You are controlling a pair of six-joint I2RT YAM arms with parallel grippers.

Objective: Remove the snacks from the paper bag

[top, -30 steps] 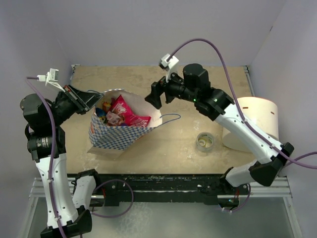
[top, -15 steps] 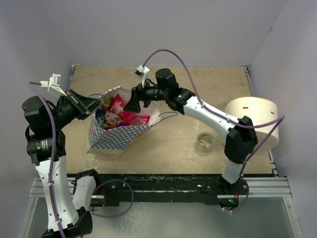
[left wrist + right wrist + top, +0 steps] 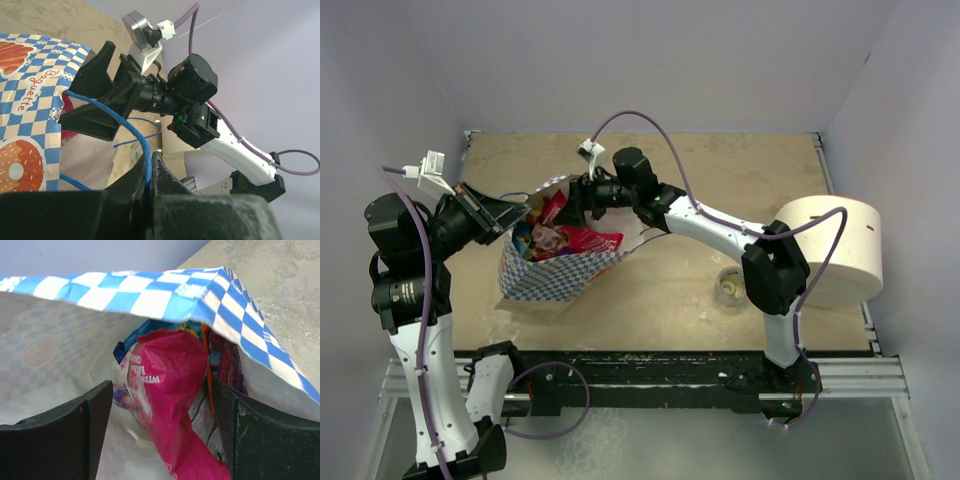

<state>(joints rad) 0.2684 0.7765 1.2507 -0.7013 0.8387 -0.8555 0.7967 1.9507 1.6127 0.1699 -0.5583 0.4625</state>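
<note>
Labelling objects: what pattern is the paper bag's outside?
The paper bag is blue-and-white checkered; right wrist view shows it best.

- Overhead, the right gripper's fingertips show over the paper bag's open mouth; its wrist view cuts both fingers off at the bottom edge.
- Packets under the pink chip bag show only slivers, labels unreadable.
- The left gripper is a dark blur, cut off below, around the blue cord.
- The right arm covers part of the tape roll.
</note>
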